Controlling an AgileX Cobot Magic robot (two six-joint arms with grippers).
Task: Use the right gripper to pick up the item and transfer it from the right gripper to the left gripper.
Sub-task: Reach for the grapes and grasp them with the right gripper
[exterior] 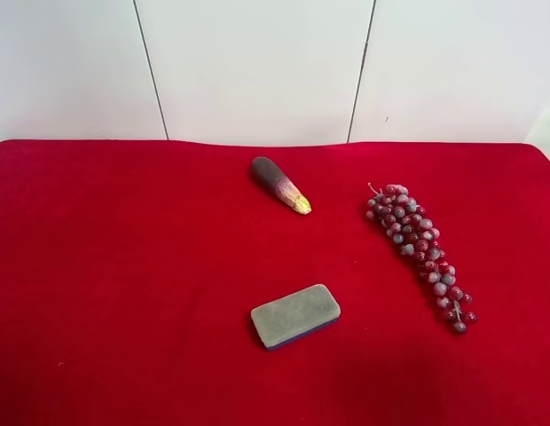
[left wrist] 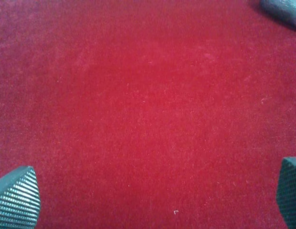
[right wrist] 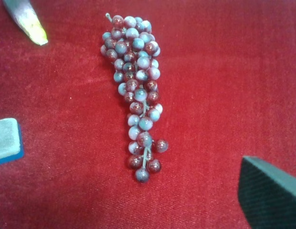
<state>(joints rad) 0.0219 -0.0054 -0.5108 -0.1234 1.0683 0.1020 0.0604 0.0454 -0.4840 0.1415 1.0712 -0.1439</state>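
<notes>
A bunch of dark red and bluish grapes (exterior: 420, 253) lies on the red cloth (exterior: 124, 284) at the exterior high view's right. In the right wrist view the grapes (right wrist: 137, 90) lie lengthwise in the middle. My right gripper (right wrist: 133, 205) is open above the cloth, well away from the bunch and touching nothing; one dark fingertip (right wrist: 269, 191) shows. My left gripper (left wrist: 153, 191) is open and empty over bare cloth, with both fingertips (left wrist: 16, 198) at the corners. Neither arm shows in the exterior high view.
A dark eggplant with a yellow tip (exterior: 279, 184) lies at the back middle. A grey sponge with a blue underside (exterior: 295, 315) lies at the front middle. Both show at the edge of the right wrist view, the eggplant tip (right wrist: 26, 21) and the sponge (right wrist: 5, 138).
</notes>
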